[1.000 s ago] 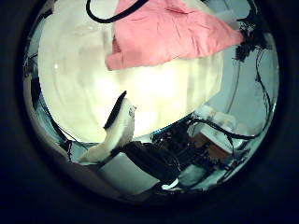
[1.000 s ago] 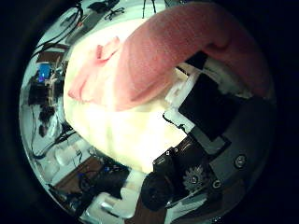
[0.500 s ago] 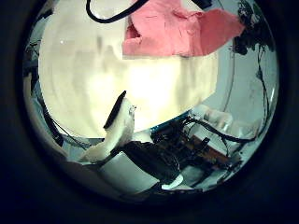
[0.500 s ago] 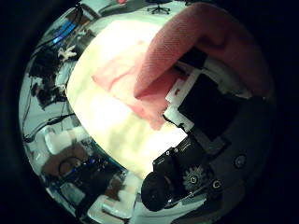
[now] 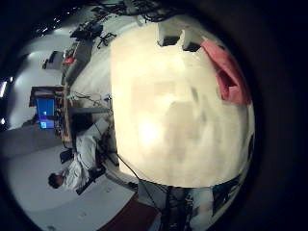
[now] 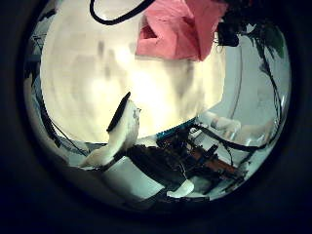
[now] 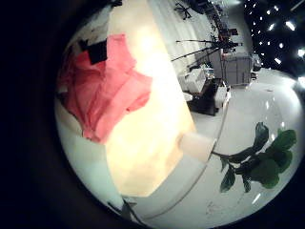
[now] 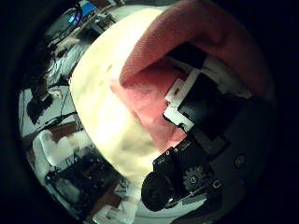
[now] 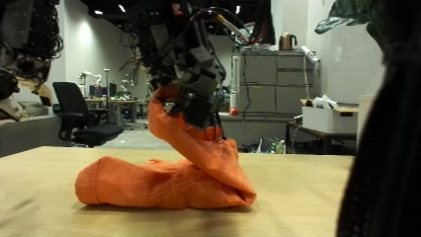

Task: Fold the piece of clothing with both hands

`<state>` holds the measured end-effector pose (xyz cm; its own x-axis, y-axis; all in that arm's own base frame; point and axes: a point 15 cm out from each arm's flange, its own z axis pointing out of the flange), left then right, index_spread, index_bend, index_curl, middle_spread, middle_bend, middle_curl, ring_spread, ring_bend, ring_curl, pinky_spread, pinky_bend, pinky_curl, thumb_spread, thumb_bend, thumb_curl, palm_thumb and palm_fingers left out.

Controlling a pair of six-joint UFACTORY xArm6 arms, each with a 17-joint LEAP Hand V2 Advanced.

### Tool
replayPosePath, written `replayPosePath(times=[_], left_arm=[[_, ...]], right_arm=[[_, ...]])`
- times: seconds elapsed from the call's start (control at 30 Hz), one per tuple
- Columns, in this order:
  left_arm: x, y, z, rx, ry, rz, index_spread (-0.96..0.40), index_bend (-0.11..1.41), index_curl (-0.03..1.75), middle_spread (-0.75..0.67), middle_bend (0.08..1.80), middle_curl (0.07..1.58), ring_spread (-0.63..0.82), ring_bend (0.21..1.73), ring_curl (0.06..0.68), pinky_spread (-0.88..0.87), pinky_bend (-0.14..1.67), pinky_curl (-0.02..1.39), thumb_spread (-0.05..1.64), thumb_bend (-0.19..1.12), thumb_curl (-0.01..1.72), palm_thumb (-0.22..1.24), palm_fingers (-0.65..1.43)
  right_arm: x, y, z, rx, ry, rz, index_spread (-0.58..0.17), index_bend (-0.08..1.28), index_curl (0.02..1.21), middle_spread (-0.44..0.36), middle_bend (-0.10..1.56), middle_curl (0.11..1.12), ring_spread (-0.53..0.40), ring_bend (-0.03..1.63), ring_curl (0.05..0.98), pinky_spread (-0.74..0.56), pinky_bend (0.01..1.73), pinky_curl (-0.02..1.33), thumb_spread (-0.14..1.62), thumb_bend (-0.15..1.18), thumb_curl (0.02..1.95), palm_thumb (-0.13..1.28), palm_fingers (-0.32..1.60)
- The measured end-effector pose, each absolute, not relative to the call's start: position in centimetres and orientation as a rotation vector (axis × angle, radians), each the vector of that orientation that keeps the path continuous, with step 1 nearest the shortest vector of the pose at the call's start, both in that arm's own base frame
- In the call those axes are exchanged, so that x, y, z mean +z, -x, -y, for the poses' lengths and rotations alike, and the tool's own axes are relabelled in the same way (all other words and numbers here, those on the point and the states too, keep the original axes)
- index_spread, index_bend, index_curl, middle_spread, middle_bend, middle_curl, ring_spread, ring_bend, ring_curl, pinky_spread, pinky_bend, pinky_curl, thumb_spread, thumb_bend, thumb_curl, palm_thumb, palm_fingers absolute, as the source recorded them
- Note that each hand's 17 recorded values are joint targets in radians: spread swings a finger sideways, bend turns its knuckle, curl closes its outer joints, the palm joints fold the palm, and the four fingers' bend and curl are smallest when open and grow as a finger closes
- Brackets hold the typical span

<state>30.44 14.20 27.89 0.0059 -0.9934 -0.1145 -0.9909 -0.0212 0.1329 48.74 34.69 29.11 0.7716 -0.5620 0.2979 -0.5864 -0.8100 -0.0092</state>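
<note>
On the pale wooden table (image 9: 302, 193), crumpled orange-pink cloth garment (image 9: 165, 183), one corner lifted, pinched in a hand's (image 9: 191, 89) curled fingers at twelve o'clock above it.

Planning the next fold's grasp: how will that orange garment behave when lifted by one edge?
Probably floppy: the garment hangs in a twisted, creased column from the right hand down to the table, keeping no shape. Likely light too, since a grip on one end holds that part up. The bunched rest would probably drag along.
</note>
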Motion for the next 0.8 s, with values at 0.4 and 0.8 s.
replayPosePath(times=[0.4, 0.8], left_arm=[[27.8, -30.4, -14.6, -0.261, -2.238, 2.176, 0.03, 0.17, 0.33, 0.09, 0.18, 0.32, 0.28, 0.52, 0.215, 0.28, 0.36, 0.32, 1.26, -0.01, 0.31, 0.57, 0.12], [27.4, -30.5, -14.3, -0.264, -2.226, 2.181, 0.03, 0.16, 0.32, 0.09, 0.19, 0.32, 0.27, 0.53, 0.216, 0.26, 0.37, 0.32, 1.26, -0.01, 0.33, 0.57, 0.11]], right_arm=[[23.5, -48.2, -37.9, 0.102, -2.973, 1.112, -0.379, 0.68, 0.87, -0.191, 1.03, 0.68, -0.285, 1.18, 0.534, -0.56, 1.07, 0.56, 1.09, -0.01, 0.43, 0.94, 0.96], [22.7, -48.9, -37.4, -0.183, -3.08, 1.137, -0.482, 0.17, 0.53, -0.182, 0.44, 0.44, -0.131, 0.89, 0.392, -0.13, 0.97, 0.49, 1.11, 0.0, 0.48, 1.03, -0.07]])
